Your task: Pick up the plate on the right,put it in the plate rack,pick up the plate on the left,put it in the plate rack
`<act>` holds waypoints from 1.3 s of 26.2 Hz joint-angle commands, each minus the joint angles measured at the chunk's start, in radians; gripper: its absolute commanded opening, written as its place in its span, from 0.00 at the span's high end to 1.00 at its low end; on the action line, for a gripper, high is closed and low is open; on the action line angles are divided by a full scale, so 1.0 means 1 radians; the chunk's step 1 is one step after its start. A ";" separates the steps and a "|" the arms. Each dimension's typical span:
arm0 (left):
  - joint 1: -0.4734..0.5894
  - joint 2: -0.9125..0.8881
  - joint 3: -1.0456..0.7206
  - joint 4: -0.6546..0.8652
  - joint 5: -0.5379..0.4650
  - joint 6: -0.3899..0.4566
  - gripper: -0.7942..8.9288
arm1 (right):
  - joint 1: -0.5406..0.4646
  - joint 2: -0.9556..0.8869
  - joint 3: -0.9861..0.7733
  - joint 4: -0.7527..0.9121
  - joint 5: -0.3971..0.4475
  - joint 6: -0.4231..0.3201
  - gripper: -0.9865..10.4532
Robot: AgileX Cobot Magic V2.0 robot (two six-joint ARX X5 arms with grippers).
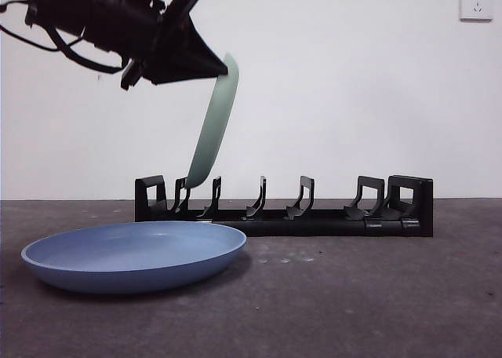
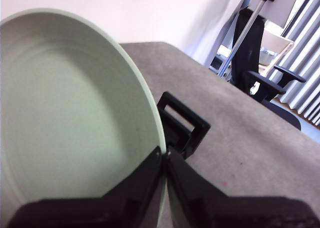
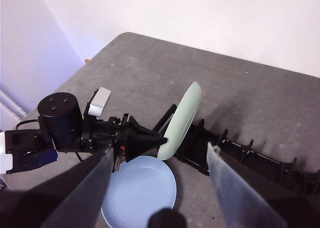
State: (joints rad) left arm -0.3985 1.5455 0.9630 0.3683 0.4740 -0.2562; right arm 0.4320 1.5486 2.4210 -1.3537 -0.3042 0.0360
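A pale green plate [image 1: 213, 126] hangs on edge, tilted, with my left gripper [image 1: 222, 69] shut on its upper rim. Its lower rim reaches down between the first dividers at the left end of the black plate rack [image 1: 314, 217]. The left wrist view shows the same green plate [image 2: 65, 113] pinched at the left gripper [image 2: 165, 153], beside the rack's blocky end [image 2: 185, 125]. A blue plate [image 1: 133, 252] lies flat in front of the rack's left end. My right gripper [image 3: 160, 148] is open and held high above the green plate [image 3: 181, 120], the blue plate [image 3: 140, 193] and the rack [image 3: 250, 160].
A wall socket [image 1: 476, 2] sits high on the white wall behind. An office chair [image 2: 260, 73] stands beyond the table's right end. A small white block [image 3: 100, 100] is fixed to the left arm.
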 commanded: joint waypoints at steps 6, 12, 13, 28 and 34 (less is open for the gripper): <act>0.021 0.030 0.002 0.008 0.005 -0.001 0.93 | 0.002 -0.002 -0.055 -0.026 -0.039 -0.011 0.63; 0.023 0.045 0.002 -0.016 0.000 0.007 0.93 | 0.009 -0.002 -0.168 -0.026 -0.052 -0.023 0.63; 0.023 0.047 0.002 -0.016 -0.001 0.007 0.93 | 0.014 -0.002 -0.187 -0.026 -0.053 -0.023 0.63; 0.036 0.048 0.002 -0.095 -0.024 0.039 0.78 | 0.021 -0.002 -0.332 -0.026 -0.051 -0.041 0.63; 0.035 0.036 0.002 -0.083 0.025 0.039 0.59 | 0.020 -0.002 -0.332 -0.026 -0.051 -0.045 0.63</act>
State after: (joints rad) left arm -0.3653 1.5867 0.9672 0.2714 0.4927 -0.2253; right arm 0.4507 1.5471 2.0975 -1.3540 -0.3519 0.0025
